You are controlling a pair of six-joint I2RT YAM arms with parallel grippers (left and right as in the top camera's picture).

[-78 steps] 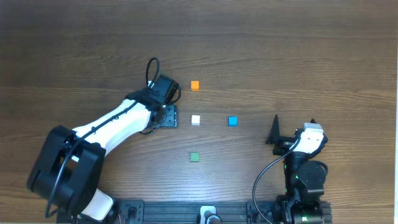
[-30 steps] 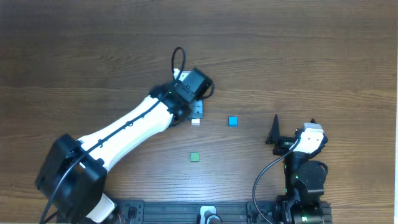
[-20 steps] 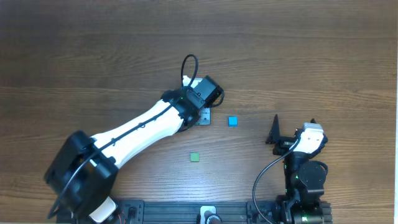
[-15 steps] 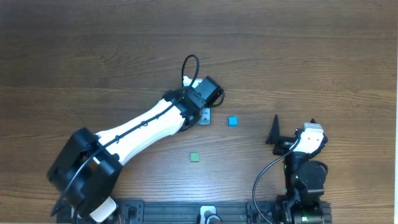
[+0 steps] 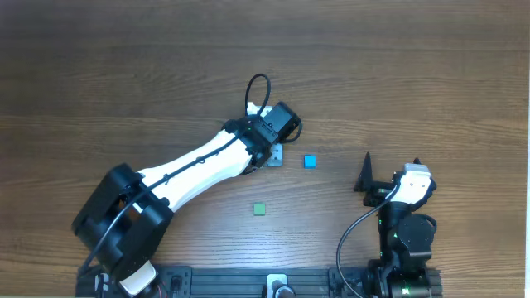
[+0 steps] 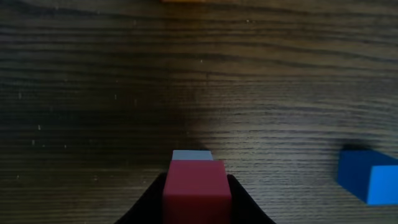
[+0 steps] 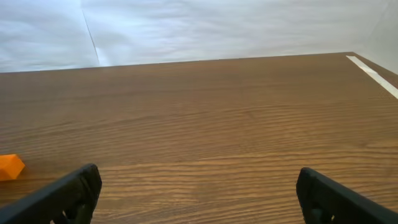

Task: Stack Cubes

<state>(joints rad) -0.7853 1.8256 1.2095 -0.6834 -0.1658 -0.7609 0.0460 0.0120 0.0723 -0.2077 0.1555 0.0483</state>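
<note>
A red cube [image 6: 196, 186] is gripped in the left hand [image 6: 197, 204], with one dark finger pressed on each side of it. The red cube is held right by a white cube [image 6: 191, 155], and a strip of the white top is seen just past it. Whether the two cubes are touching cannot be told. The left arm is stretched out across the brown wooden table [image 5: 124, 66] to the middle. A blue cube [image 5: 310, 161] is set on the table near the left hand, apart from it, on the side of the right arm. A green cube [image 5: 259, 209] is placed closer to the arm bases, well apart from the others. An orange cube [image 7: 11, 167] is seen lying on the table too. The right hand [image 7: 200, 190] is held open, with its fingers spread wide and nothing between them. It is parked near its own base, well apart from the cubes.
</note>
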